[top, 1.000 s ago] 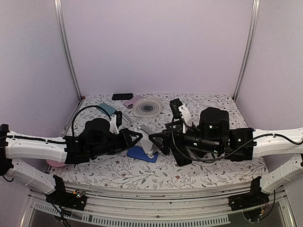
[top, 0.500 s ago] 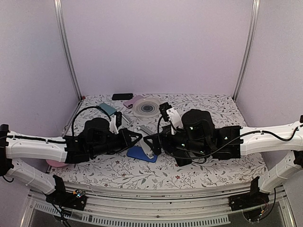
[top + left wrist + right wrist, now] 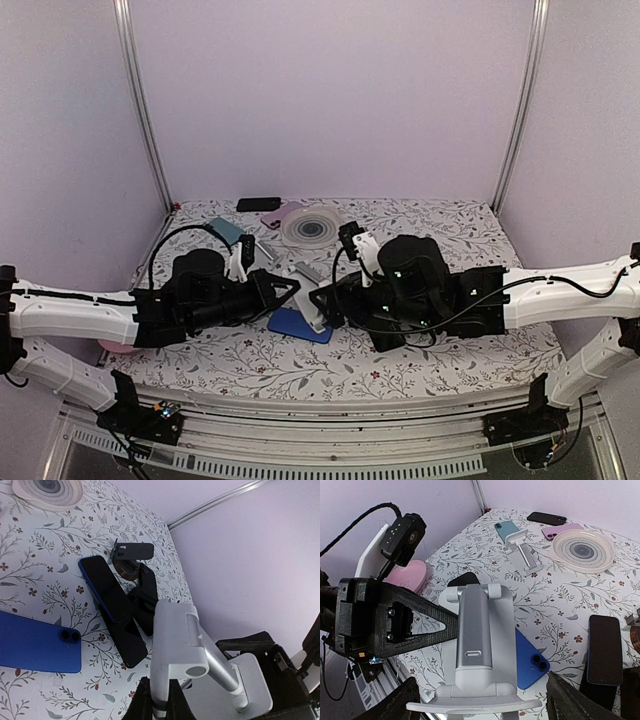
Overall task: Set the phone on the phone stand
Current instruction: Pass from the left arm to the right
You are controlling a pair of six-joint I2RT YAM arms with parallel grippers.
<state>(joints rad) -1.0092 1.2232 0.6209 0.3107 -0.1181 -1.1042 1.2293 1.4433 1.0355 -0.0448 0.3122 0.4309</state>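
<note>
A silver phone stand [image 3: 316, 308] is between my two grippers at the table's middle. My left gripper [image 3: 288, 295] is shut on the edge of its plate, as the left wrist view [image 3: 156, 705] shows under the stand [image 3: 180, 645]. My right gripper [image 3: 322, 300] is open, its fingers wide apart on either side of the stand's base [image 3: 480, 640]. A blue phone [image 3: 296, 327] lies camera-side up on the table beside the stand; it shows in both wrist views [image 3: 35, 647] [image 3: 532, 662].
A dark phone [image 3: 605, 650] lies right of the stand, also in the left wrist view [image 3: 111, 605]. A second white stand [image 3: 522, 550], a teal phone [image 3: 228, 230], a black phone [image 3: 258, 204] and a round white plate [image 3: 312, 226] sit at the back. A pink dish [image 3: 410, 575] is at the left.
My right arm has lowered its open gripper a little at the stand. The left gripper has stayed on the stand.
</note>
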